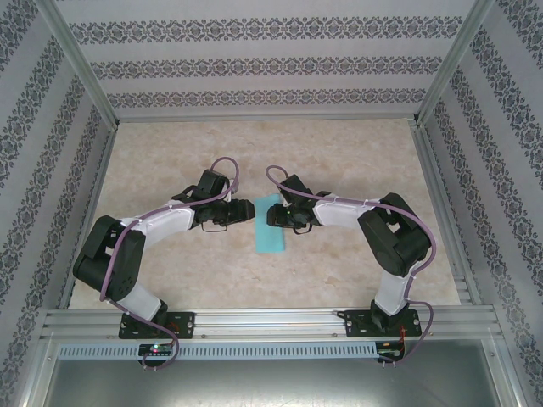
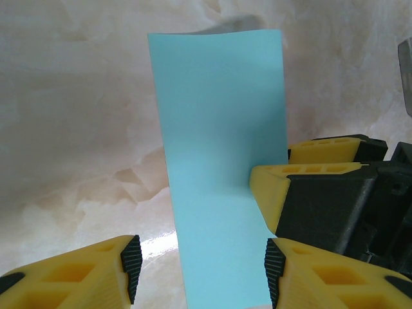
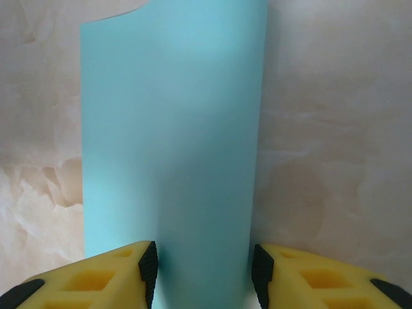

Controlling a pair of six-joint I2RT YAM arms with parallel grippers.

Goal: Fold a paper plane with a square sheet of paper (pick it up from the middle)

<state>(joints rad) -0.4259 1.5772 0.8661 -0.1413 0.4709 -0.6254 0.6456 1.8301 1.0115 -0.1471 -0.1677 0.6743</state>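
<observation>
The teal-blue sheet of paper lies on the table as a narrow upright strip, doubled over rather than a full square. My left gripper reaches it from the left and my right gripper from the right, both at its upper half. In the left wrist view the paper runs up between the wide-apart pads of the left gripper, which is open. The right gripper's yellow fingers rest at the paper's right edge. In the right wrist view the paper bows upward, passing between the parted pads of the right gripper.
The tabletop is beige marbled, walled by patterned panels and aluminium rails at the near edge. Both arms bend inward, their wrists nearly meeting over the table's middle.
</observation>
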